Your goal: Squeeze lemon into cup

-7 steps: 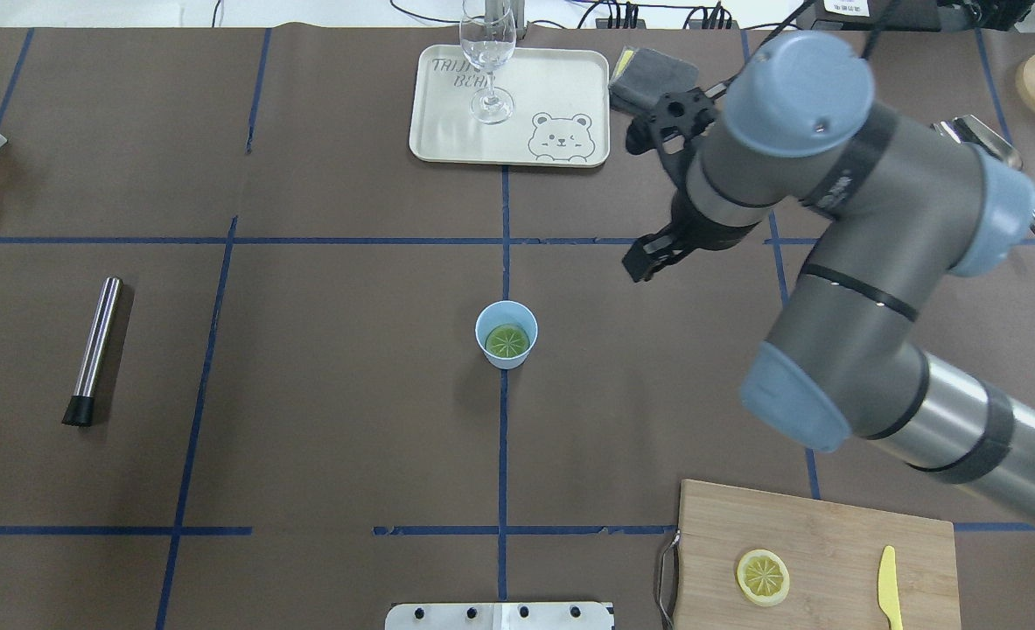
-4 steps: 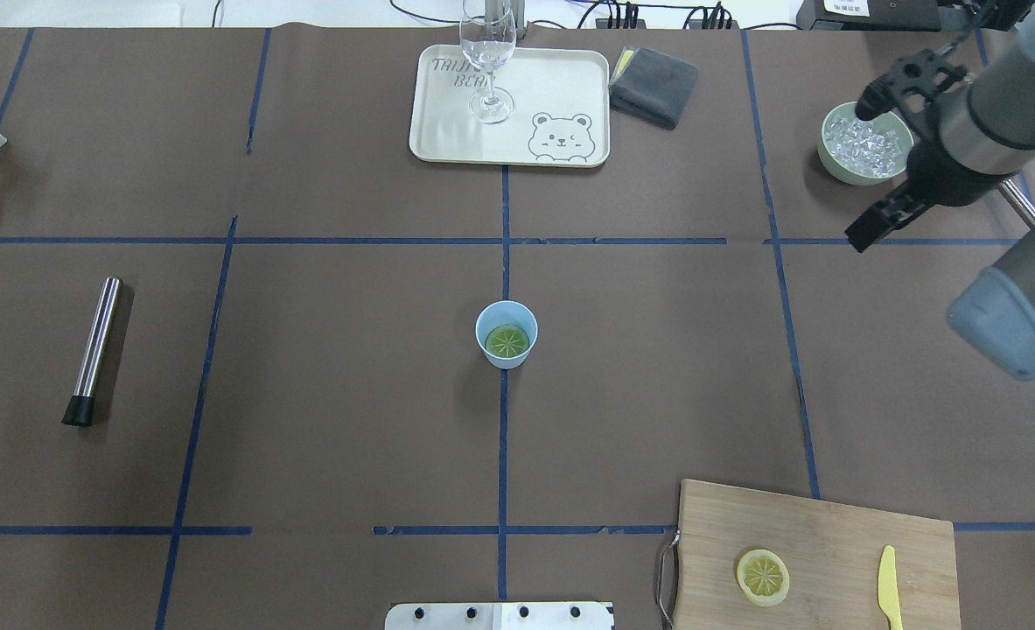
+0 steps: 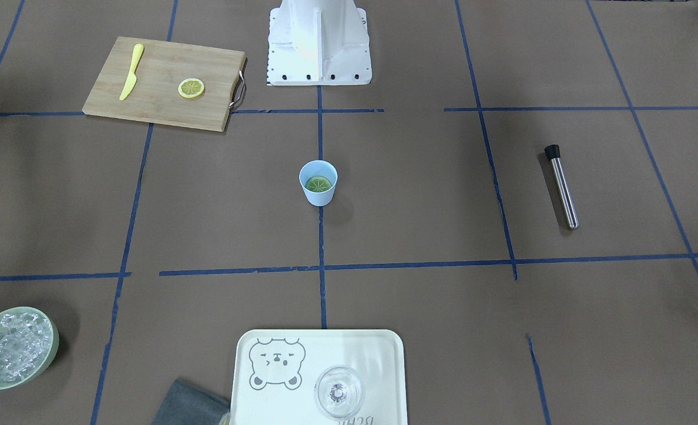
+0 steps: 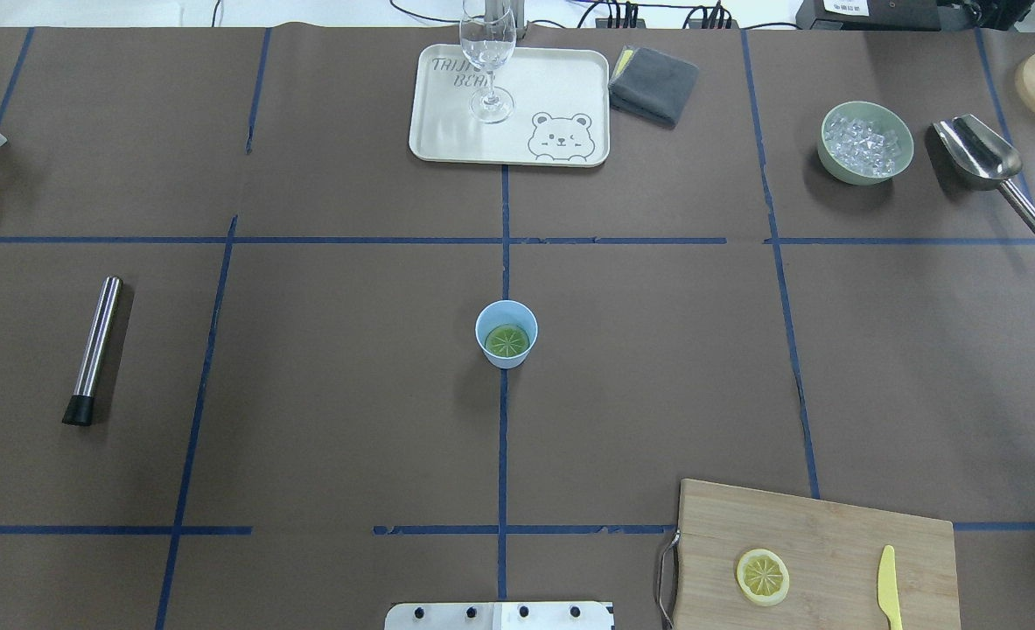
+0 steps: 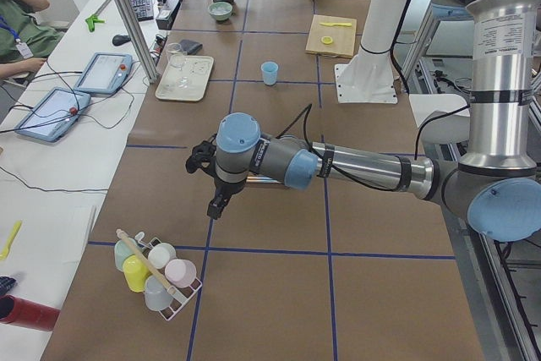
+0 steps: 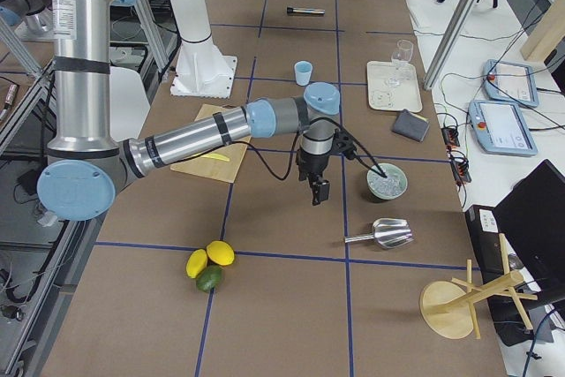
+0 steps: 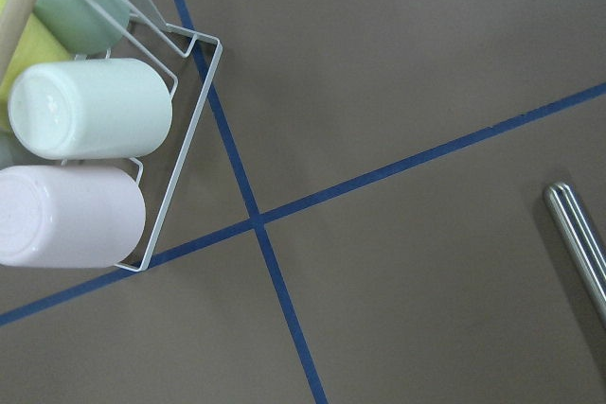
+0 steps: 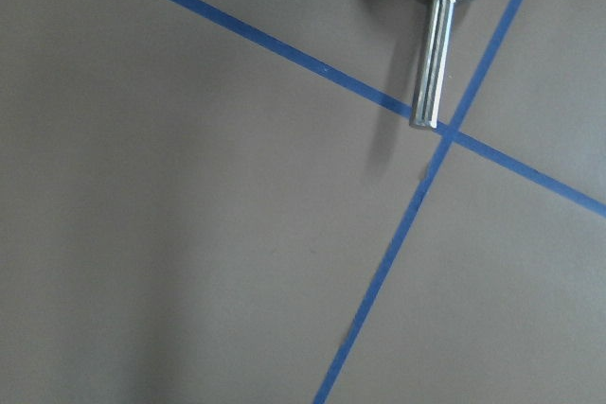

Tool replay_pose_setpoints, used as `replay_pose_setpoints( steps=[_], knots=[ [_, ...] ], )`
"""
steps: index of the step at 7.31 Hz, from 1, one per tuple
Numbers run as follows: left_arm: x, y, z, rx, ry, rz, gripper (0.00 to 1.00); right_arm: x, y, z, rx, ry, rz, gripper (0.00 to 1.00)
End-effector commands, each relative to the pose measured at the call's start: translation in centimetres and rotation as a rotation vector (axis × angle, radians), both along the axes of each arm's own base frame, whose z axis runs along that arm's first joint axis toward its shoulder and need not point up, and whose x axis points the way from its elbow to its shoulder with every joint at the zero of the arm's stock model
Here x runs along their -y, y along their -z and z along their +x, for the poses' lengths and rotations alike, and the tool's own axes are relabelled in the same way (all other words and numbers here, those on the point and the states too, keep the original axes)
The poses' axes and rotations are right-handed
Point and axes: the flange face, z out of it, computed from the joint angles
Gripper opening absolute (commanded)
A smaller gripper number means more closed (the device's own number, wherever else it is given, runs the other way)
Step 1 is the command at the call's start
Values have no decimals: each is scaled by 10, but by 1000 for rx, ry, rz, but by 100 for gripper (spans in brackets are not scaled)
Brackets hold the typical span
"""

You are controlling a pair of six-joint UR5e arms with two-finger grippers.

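Note:
The light-blue cup (image 4: 506, 334) stands upright at the table's middle, also in the front-facing view (image 3: 318, 183). One lemon slice (image 4: 507, 341) lies flat inside it and looks greenish in the shade. A second lemon slice (image 4: 763, 577) lies on the wooden cutting board (image 4: 832, 534). Neither gripper shows in the overhead or front-facing view. My left gripper (image 5: 216, 206) hangs over the table's left end, near the cup rack. My right gripper (image 6: 316, 193) hangs over the right end, beside the ice bowl. I cannot tell whether either is open or shut.
A yellow knife (image 4: 890, 586) lies on the board. A cream tray (image 4: 561, 96) with a clear glass (image 4: 488, 61) and a grey cloth (image 4: 654, 84) are at the back. The ice bowl (image 4: 864, 143), metal scoop (image 4: 981, 157) and steel rod (image 4: 95, 348) lie further out.
My right arm has swung from over the table's middle to the right and has left the overhead view. The cup and both lemon slices have not moved.

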Motion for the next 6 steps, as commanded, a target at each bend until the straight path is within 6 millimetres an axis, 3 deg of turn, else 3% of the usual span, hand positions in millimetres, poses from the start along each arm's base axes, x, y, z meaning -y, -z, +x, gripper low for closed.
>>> replay_pose_setpoints(
  steps=[1,3,4,5,6],
  knots=[
    [22,19,2,-8,-2,183,100,-16,-20,35,42,-29,-19,100],
    [22,20,2,-42,45,200,100,-17,-21,35,42,-31,-23,100],
    [18,30,7,-67,50,224,100,-16,-24,35,40,-31,-29,100],
    [10,21,30,-129,-4,177,100,-16,-26,36,39,-31,-31,100],
    [11,15,70,-163,-6,52,100,-18,-28,36,39,-31,-37,100]
  ],
)
